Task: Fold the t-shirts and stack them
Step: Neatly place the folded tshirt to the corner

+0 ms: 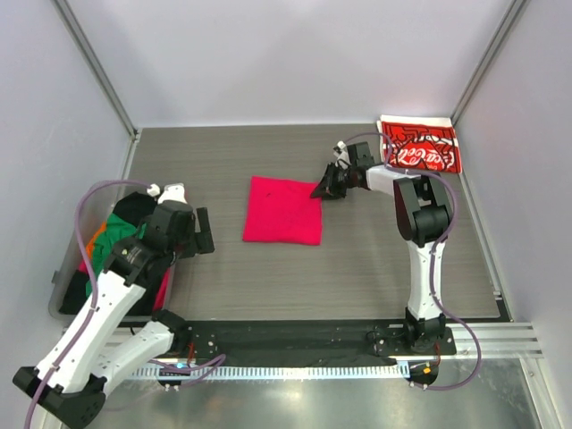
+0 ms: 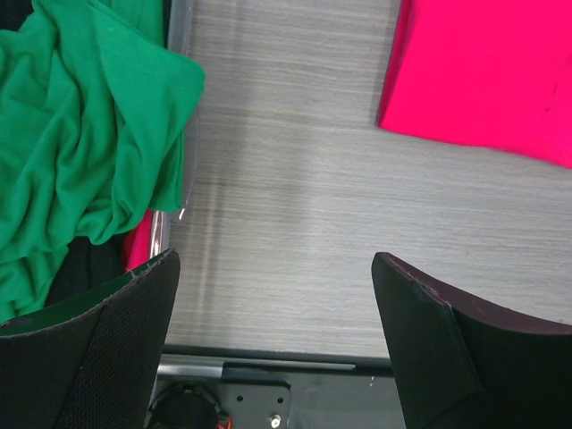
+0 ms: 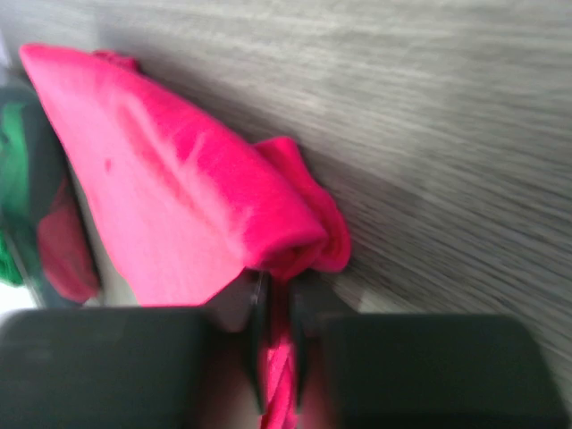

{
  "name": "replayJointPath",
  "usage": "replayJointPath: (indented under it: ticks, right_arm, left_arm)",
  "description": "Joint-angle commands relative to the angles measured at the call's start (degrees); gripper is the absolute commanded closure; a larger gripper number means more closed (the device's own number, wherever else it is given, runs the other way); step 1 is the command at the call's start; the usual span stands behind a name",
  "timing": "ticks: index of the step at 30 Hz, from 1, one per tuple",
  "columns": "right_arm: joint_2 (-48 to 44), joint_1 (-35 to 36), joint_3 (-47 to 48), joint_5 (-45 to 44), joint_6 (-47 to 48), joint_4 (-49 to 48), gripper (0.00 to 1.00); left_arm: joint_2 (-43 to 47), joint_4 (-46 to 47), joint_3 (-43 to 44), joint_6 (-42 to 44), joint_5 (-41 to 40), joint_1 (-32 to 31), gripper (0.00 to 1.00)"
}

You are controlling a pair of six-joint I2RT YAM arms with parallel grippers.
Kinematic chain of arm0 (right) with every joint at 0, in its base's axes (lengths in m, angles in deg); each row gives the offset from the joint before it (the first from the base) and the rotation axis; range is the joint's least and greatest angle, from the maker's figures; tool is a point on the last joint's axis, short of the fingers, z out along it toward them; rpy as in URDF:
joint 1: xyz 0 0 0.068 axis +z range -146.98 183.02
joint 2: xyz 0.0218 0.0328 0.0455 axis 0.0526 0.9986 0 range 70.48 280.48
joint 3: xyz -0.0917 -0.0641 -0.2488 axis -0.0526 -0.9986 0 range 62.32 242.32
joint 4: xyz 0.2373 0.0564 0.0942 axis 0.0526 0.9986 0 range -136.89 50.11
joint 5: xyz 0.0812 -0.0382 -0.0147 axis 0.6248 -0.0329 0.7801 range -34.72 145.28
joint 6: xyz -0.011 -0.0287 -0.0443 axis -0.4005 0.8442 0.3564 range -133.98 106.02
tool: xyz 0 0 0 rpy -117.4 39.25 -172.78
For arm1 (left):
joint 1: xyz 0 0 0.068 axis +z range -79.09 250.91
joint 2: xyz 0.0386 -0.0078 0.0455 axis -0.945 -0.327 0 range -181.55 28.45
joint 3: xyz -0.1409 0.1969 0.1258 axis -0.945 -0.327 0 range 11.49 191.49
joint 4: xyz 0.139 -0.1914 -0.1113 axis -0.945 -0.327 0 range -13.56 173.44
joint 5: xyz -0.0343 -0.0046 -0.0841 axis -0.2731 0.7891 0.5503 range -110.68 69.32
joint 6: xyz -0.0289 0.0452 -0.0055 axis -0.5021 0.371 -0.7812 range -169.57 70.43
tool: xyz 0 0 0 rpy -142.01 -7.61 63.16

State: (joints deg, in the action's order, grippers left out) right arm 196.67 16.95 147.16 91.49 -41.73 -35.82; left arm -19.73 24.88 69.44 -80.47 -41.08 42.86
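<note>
From above, the folded crimson-pink t-shirt (image 1: 283,211) is lying flat in the middle of the table (image 1: 268,286). The right gripper (image 1: 323,189) is touching its far right corner. The red Coca-Cola t-shirt (image 1: 420,146) is resting folded in the far right corner of the table, well apart from the pink one. The left gripper (image 1: 204,231) is hanging just beside the bin (image 1: 67,268) at the left edge, where the green t-shirt (image 1: 116,243) is lying crumpled together with black cloth (image 1: 134,207).

In the left wrist view, the left gripper (image 2: 275,261) is keeping its fingers (image 2: 98,357) wide apart over the bare table (image 2: 295,179), with nothing between them. The green t-shirt (image 2: 80,134) is spilling over the bin rim (image 2: 179,27) at the left, and the crimson-pink t-shirt (image 2: 492,71) is showing at the upper right.

In the right wrist view, the right gripper (image 3: 277,304) is pinching the crimson-pink t-shirt (image 3: 170,206). Its fingers are standing close together, with a bunched corner of the cloth between them. The picture is blurred.
</note>
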Motion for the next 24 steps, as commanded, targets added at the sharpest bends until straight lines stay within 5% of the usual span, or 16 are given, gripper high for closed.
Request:
replayJointPath:
  ticks: [1,6,17,24]
  right_arm:
    - [1.7,0.3,-2.7,2.6,1.3,-3.1,0.93]
    - [-2.8,-1.5,-2.0,-0.4,3.2,1.2,0.99]
    - [-11.3,-9.0,13.1,-23.9,20.6,25.6,0.99]
    - [-13.9,-12.3,20.3,-37.9,29.3,27.3,0.99]
  left_arm:
    - [3.8,4.8,-2.2,-0.8,-2.7,0.2,0.11]
    - [8.4,5.7,-4.5,-2.2,-6.0,0.2,0.09]
    - [8.1,5.0,-4.4,-3.1,-8.4,0.1,0.1]
    - [7.2,4.8,-4.3,-3.2,-8.4,0.2,0.12]
